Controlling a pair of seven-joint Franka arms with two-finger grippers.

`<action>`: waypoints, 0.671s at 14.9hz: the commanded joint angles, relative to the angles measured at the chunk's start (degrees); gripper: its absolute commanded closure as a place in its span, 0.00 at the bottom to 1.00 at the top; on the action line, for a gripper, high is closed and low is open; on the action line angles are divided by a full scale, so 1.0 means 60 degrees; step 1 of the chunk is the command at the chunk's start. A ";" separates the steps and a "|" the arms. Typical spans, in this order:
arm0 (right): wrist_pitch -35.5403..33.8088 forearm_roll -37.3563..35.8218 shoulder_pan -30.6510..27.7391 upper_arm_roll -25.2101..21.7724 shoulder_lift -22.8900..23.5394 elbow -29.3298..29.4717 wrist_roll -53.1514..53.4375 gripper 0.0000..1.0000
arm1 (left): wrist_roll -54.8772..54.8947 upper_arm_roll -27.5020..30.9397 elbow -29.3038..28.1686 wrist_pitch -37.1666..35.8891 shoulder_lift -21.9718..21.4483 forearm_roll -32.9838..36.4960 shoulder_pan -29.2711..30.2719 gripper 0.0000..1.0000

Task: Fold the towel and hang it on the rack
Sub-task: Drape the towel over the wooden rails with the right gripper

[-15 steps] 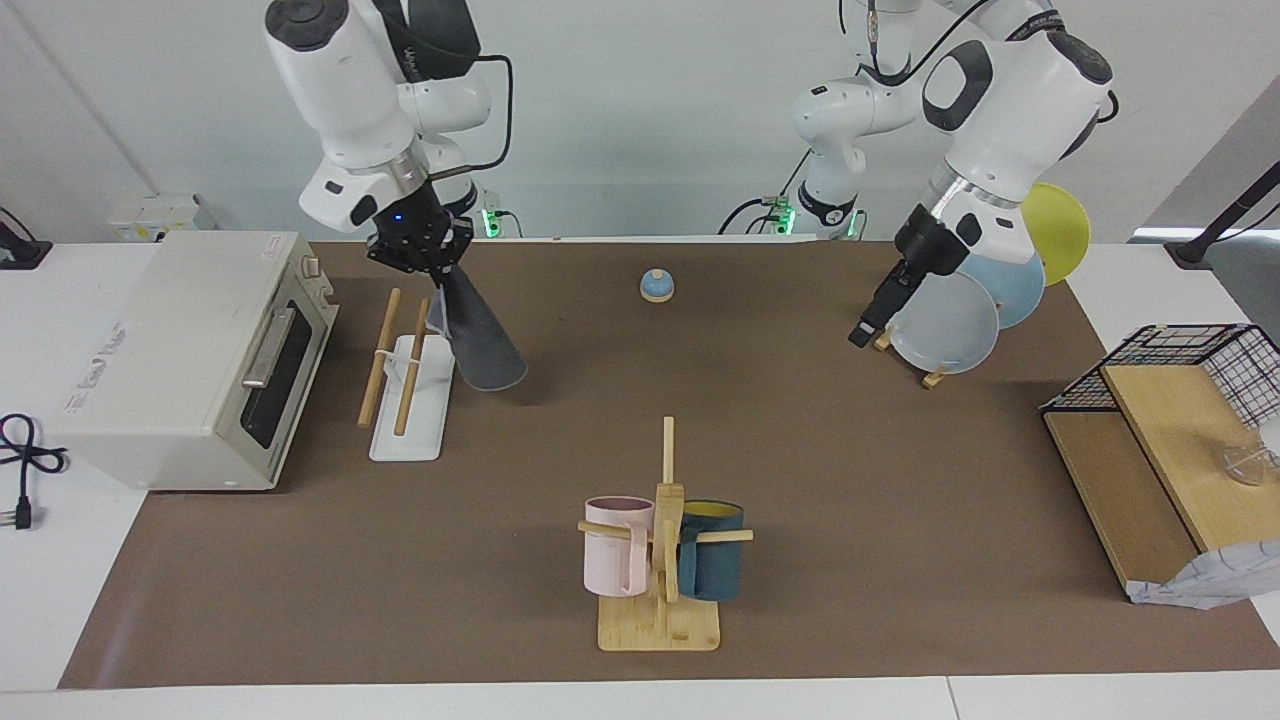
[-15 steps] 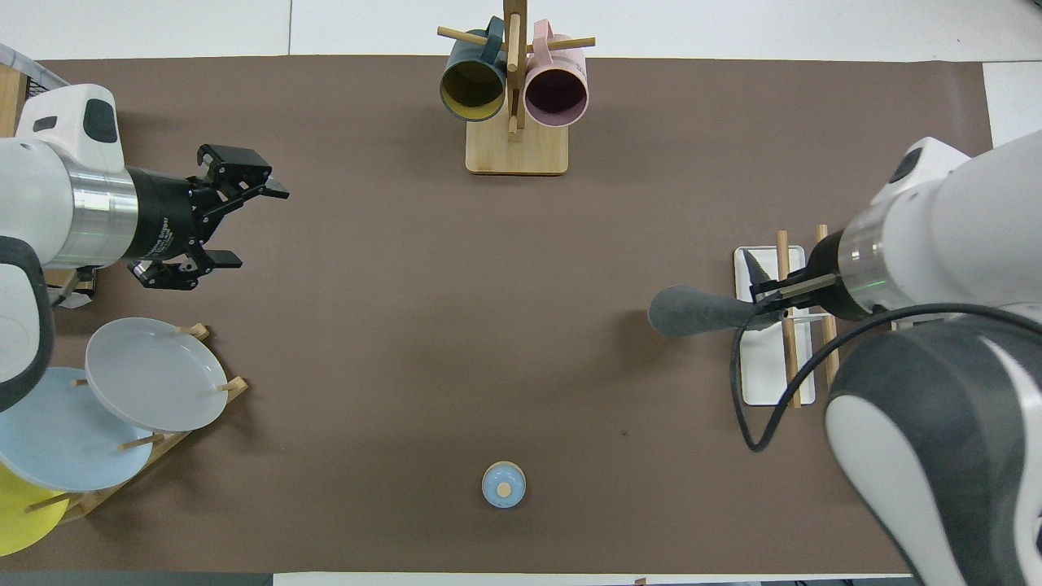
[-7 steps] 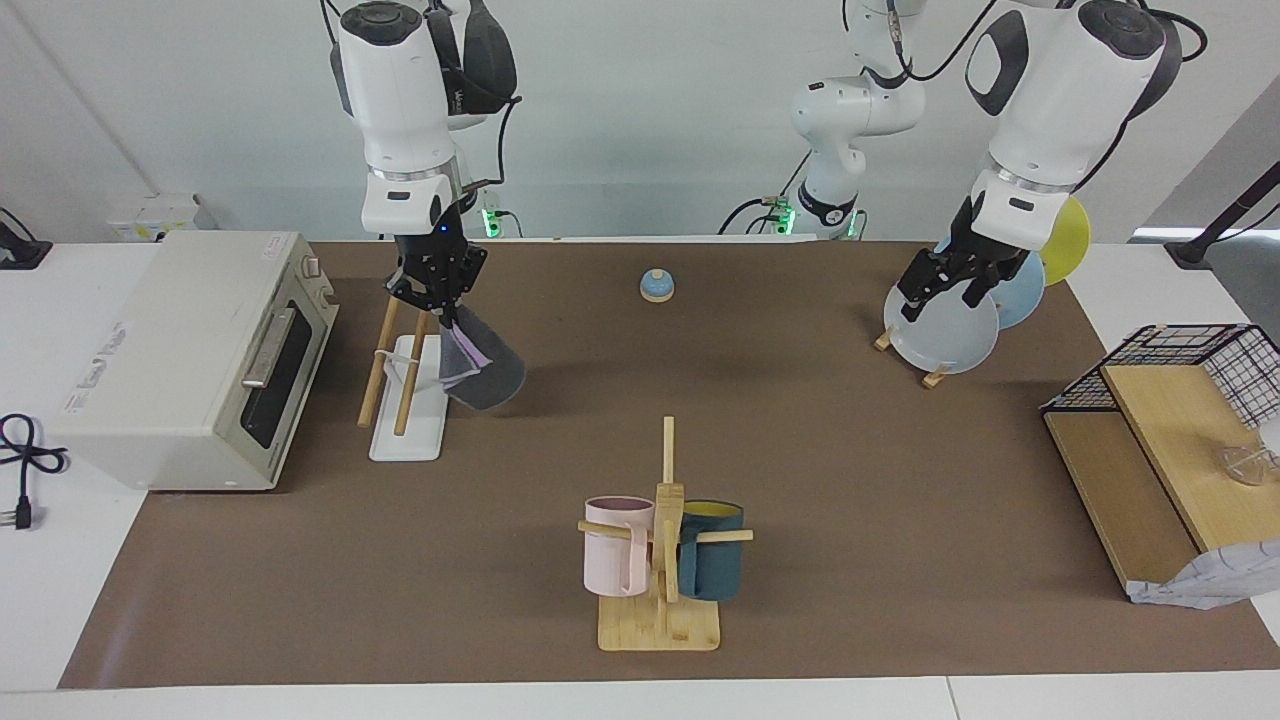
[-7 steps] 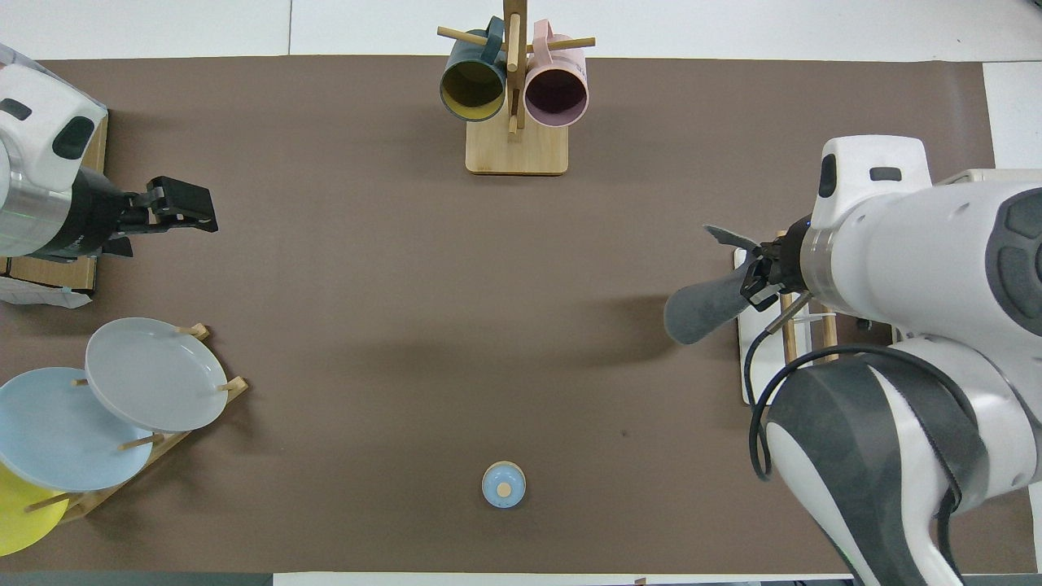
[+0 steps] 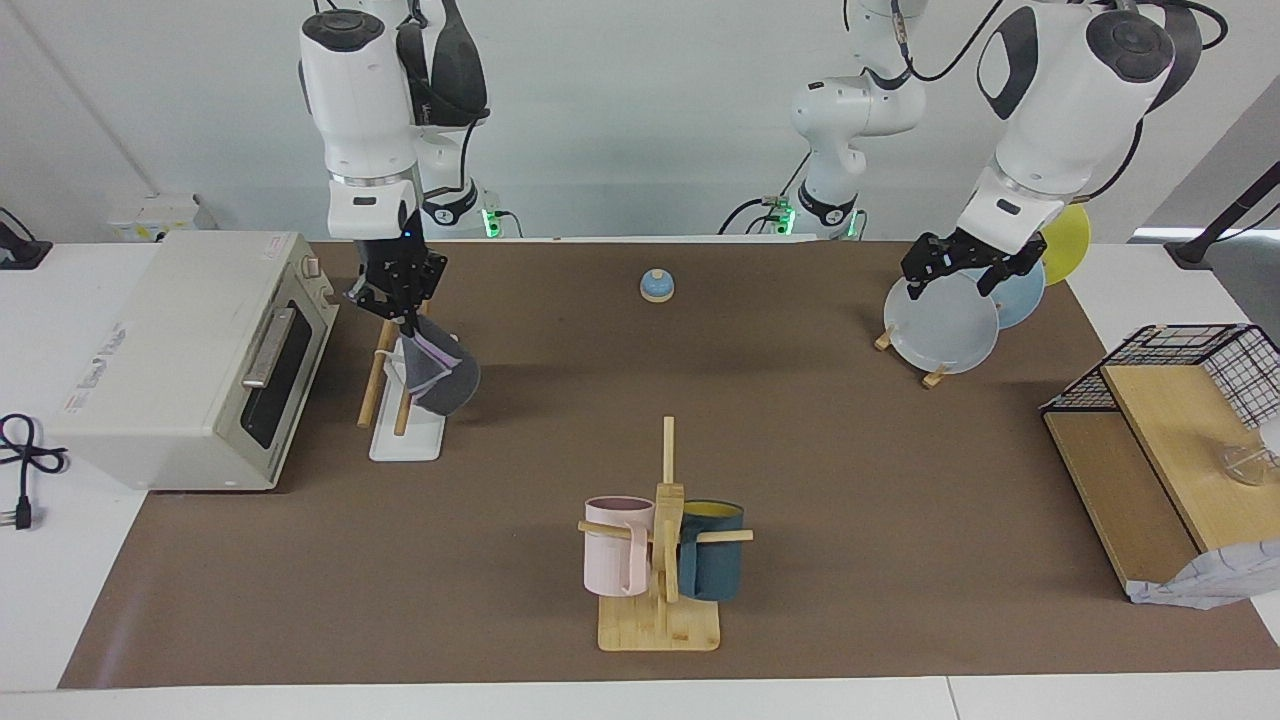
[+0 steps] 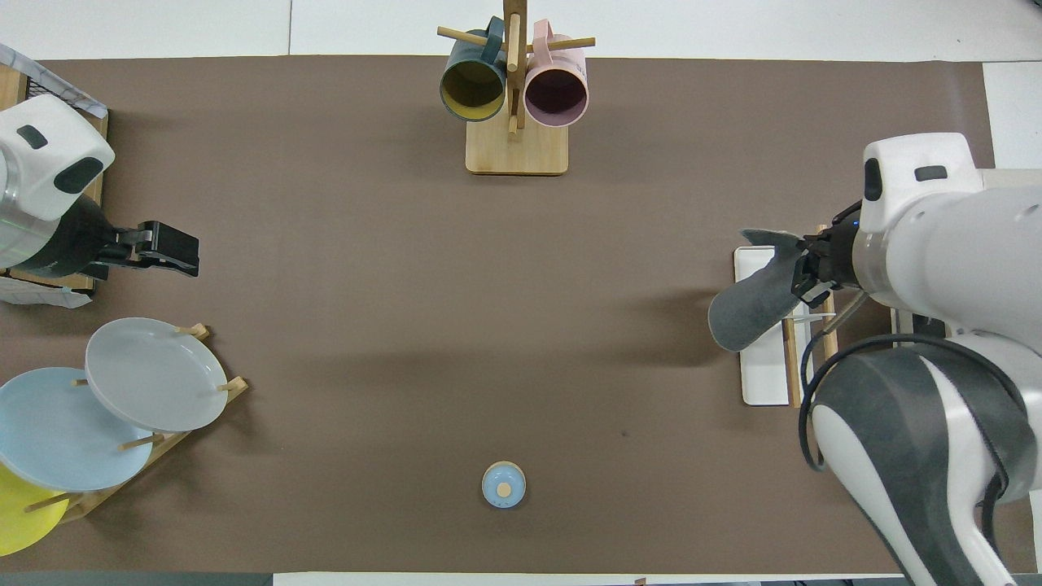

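My right gripper (image 5: 402, 298) is shut on the top edge of the towel (image 5: 441, 377), which hangs folded, dark grey outside with a purple edge showing. The towel hangs over the rack (image 5: 410, 440), covering part of the rod on the side toward the table's middle; I cannot tell whether it touches. In the overhead view the right gripper (image 6: 806, 266) holds the towel (image 6: 750, 308) over the rack's white base (image 6: 762, 376). My left gripper (image 5: 958, 268) is open and empty, in the air over the plates; it also shows in the overhead view (image 6: 167, 249).
A toaster oven (image 5: 190, 350) stands beside the rack at the right arm's end. A plate holder with plates (image 5: 945, 325) and a wire basket on a wooden shelf (image 5: 1160, 400) are at the left arm's end. A mug stand (image 5: 660, 560) and a small blue bell (image 5: 656, 286) stand mid-table.
My right gripper has carried the towel toward the right arm's end and lower, onto the rack. My left gripper has drawn back toward its own end, over the plates.
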 commanded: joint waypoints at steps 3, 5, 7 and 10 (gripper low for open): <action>-0.0531 0.0048 -0.0910 0.0023 -0.0364 -0.0330 -0.0484 1.00 | 0.0152 0.0430 0.0304 -0.0035 0.0125 -0.0075 -0.0395 0.00; -0.0692 0.0092 -0.1101 0.0008 -0.0393 -0.0374 -0.0513 1.00 | 0.0152 0.0519 0.0817 -0.0006 0.0403 -0.0090 -0.0528 0.00; -0.0722 0.0092 -0.1306 -0.0006 -0.0510 -0.0549 -0.0629 1.00 | 0.0167 0.0519 0.0805 -0.0020 0.0331 -0.0090 -0.0513 0.00; -0.0649 0.0092 -0.1804 -0.0007 -0.0540 -0.0740 -0.1025 1.00 | 0.0065 0.0519 0.0673 -0.0021 0.0287 -0.0090 -0.0484 0.00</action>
